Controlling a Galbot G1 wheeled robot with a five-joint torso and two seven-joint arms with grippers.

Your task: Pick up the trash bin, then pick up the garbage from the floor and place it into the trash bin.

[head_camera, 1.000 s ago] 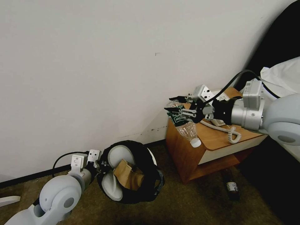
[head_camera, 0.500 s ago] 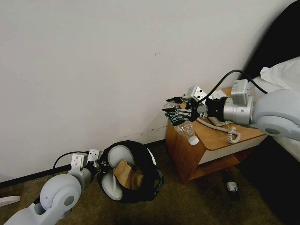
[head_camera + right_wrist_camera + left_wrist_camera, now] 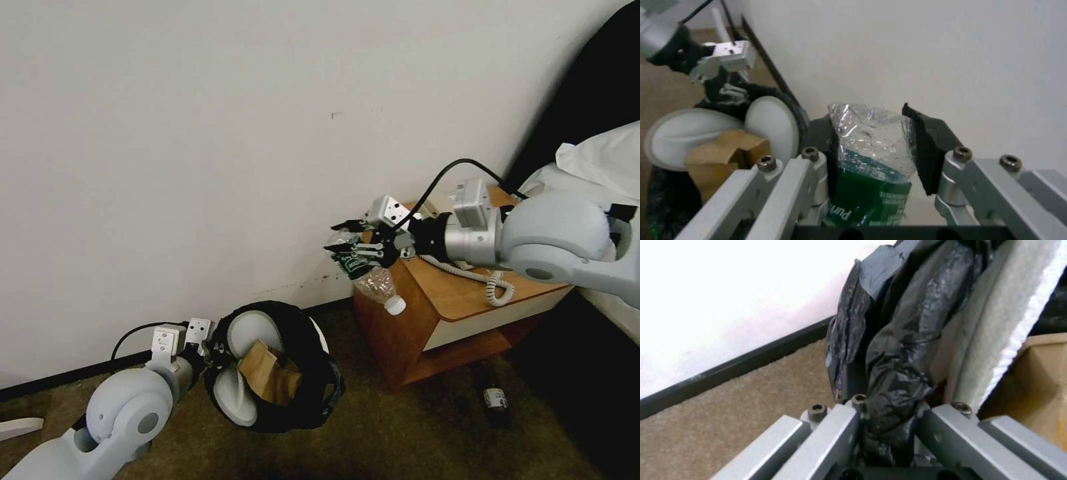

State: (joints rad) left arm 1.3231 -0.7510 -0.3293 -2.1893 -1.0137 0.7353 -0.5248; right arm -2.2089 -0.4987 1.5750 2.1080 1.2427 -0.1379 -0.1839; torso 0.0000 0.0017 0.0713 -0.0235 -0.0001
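Right hand [image 3: 347, 239] holds a crushed clear plastic bottle [image 3: 368, 272] with a green label, in the middle of the head view. Its two dark pads are closed on the upper body of the bottle, one on each side, as the right wrist view shows [image 3: 869, 156]. The bottle hangs down and to the right from the hand, and its white cap is at the low end, just in front of the corner of the wooden table [image 3: 460, 303]. A phone with a coiled cord [image 3: 495, 288] lies on that table.

At the lower left of the head view the left hand [image 3: 208, 352] grips the rim of the trash bin [image 3: 280, 367]. In the left wrist view the grey fingers [image 3: 835, 436] are pressed on a fold of the black bag [image 3: 898, 373], so this hand is closed on the rim. The bin is tilted, with its opening turned toward the camera. Inside it are two white slippers [image 3: 250, 333] and a brown cardboard piece [image 3: 270, 377]. A dark bottle [image 3: 492, 399] lies on the carpet under the edge of the table, at the lower right.

The step in hand seems to be carrying the plastic bottle to the bin. The bottle is well apart from the opening, higher and more to the right. The next move probably calls for bringing the right hand down and to the left until the bottle is over the opening, and only then opening the pads. Because the bin is already quite full, the bottle should fall in the free part near the cardboard.
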